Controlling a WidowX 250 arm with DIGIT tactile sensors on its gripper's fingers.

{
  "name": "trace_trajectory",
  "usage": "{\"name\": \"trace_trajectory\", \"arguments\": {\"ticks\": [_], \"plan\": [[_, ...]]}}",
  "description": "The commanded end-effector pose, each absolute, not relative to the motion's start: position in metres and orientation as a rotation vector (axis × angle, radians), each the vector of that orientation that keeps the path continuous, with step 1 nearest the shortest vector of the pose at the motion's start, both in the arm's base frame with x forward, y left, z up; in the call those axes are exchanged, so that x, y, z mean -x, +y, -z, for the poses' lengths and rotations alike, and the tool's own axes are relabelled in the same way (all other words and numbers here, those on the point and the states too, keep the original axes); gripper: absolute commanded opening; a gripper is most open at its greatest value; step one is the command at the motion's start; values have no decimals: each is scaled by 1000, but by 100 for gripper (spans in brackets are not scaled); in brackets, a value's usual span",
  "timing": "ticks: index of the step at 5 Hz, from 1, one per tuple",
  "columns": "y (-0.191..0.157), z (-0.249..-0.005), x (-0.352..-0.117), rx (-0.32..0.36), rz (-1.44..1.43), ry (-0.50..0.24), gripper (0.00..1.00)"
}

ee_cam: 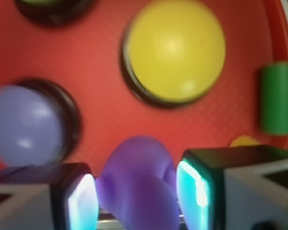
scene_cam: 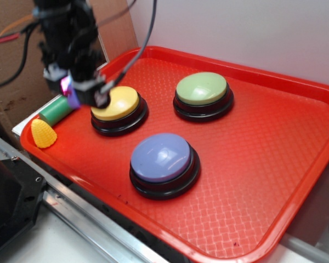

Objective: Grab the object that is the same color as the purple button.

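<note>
Purple duck point(ee_cam: 137, 184) clamped between pincer point(ee_cam: 137, 196) pads above tray point(scene_cam: 263, 181)

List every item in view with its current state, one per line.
gripper: shut on the purple duck, raised above the tray
purple duck: held between the fingers, off the tray
purple button: upright on the tray, untouched
yellow button: upright, untouched, beside the gripper
green button: upright, untouched
green cylinder: lying on its side at the tray's edge
yellow corn toy: resting at the tray's corner
red tray: flat

Plain white wall point(scene_cam: 252, 27) behind, brown cardboard sheet point(scene_cam: 11, 66) at left, metal rail point(scene_cam: 88, 219) along the front
</note>
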State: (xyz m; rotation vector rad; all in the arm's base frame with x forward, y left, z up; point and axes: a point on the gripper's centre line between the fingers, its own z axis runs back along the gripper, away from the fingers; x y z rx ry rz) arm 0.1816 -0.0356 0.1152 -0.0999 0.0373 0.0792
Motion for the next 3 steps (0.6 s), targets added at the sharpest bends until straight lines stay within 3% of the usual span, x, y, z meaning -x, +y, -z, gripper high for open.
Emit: {"name": "trace_trajectory", "arguments": {"ticks": [1, 2, 3], "plan": [[-57, -215, -207, 123, -16, -177, 0], [-62, -225, -210, 132, -22, -207, 0], [-66, -208, -214, 188, 3, -157, 0]]}}
